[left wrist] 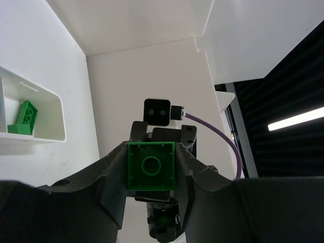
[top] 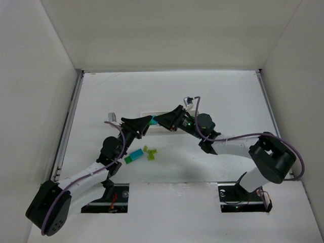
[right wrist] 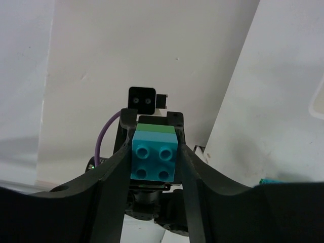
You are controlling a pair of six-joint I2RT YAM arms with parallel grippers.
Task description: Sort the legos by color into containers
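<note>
On the table (top: 228,96), above the tray (left wrist: 56,119), the two arms meet nose to nose. The left gripper (top: 140,125) is narrow and clamps a green brick (left wrist: 151,166). The right gripper (top: 164,120) faces it, half closed around a cyan brick (right wrist: 154,163), and its fingers look to be touching both sides. The two bricks appear stacked together, and that axis runs straight between the grippers, so separating them likely means pulling along it. Another green piece (left wrist: 23,117) lies in an end compartment. Loose bricks (top: 151,153) sit near the left arm.
</note>
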